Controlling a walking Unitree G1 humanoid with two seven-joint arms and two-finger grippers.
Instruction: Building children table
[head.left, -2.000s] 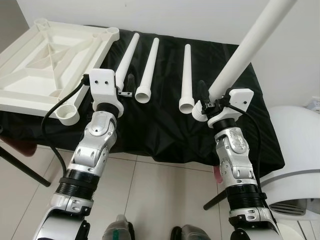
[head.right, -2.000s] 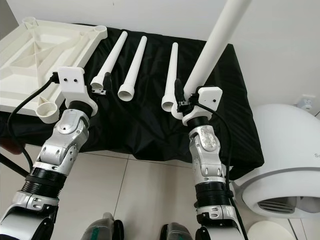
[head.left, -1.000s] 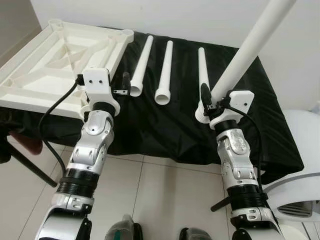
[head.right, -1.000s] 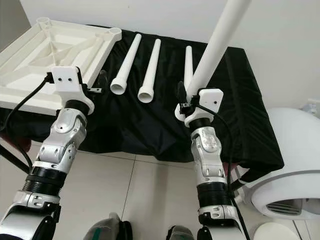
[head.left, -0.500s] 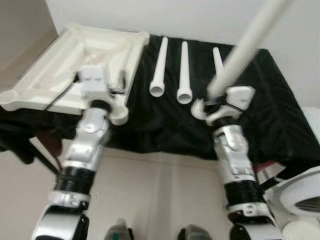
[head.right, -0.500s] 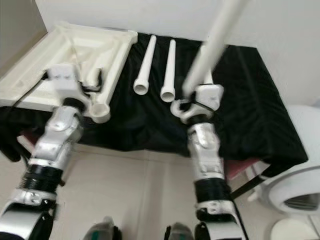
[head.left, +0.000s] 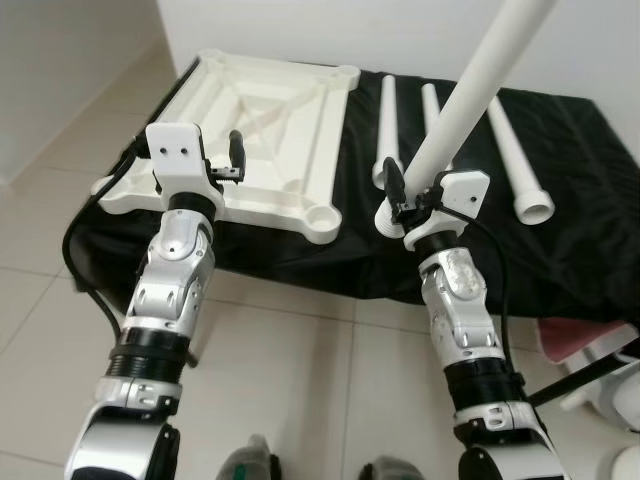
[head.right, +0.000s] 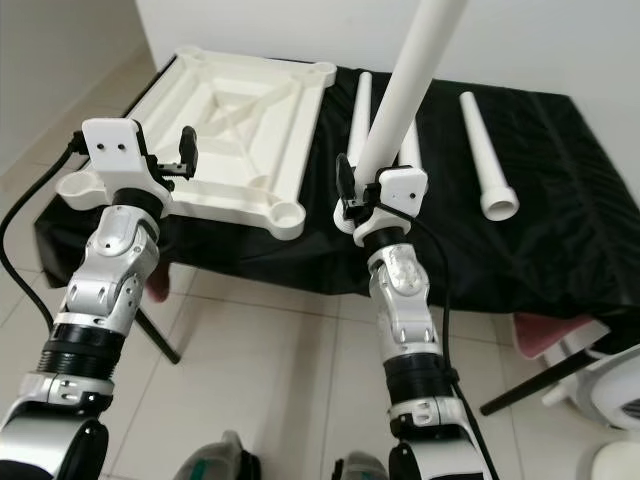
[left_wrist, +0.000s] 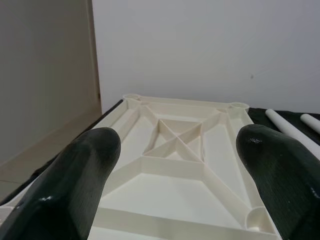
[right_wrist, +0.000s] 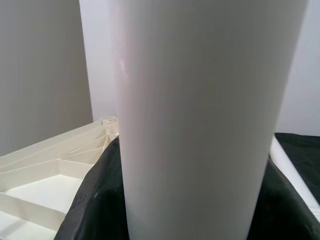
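**One leg gripped, three lying on the bench**

Nearest me, my right hand (head.left: 397, 205) is closed around the wide end of one white table leg (head.left: 470, 95), which stands steeply upright and leans up and away to the right, out past the top of the head views. Its flared, threaded foot sits just below the fingers, near the front edge of the bench (head.left: 560, 270), which is draped in black cloth. In the right wrist view the leg (right_wrist: 200, 125) takes up most of the frame, so I cannot see the fingertips there.

My left hand (head.left: 236, 160) holds nothing. Its two fingers (left_wrist: 75, 180) are spread wide, and they hover over the near left part of the white table top (head.left: 270, 120). They do not touch it.

There is one table top, lying upside down on the left half of the bench, ribbed underside up, with a round socket (head.left: 325, 215) at each corner; I count four sockets.

Beyond my right hand, three more legs lie flat on the cloth, pointing away from me: one (head.left: 386, 120) just right of the table top, a second (head.left: 430, 100) partly hidden behind the held leg, and a third (head.right: 484, 150) well off to the right. That makes four legs in all.

A white wall stands behind the bench; pale tiled floor (head.left: 60, 300) lies below.
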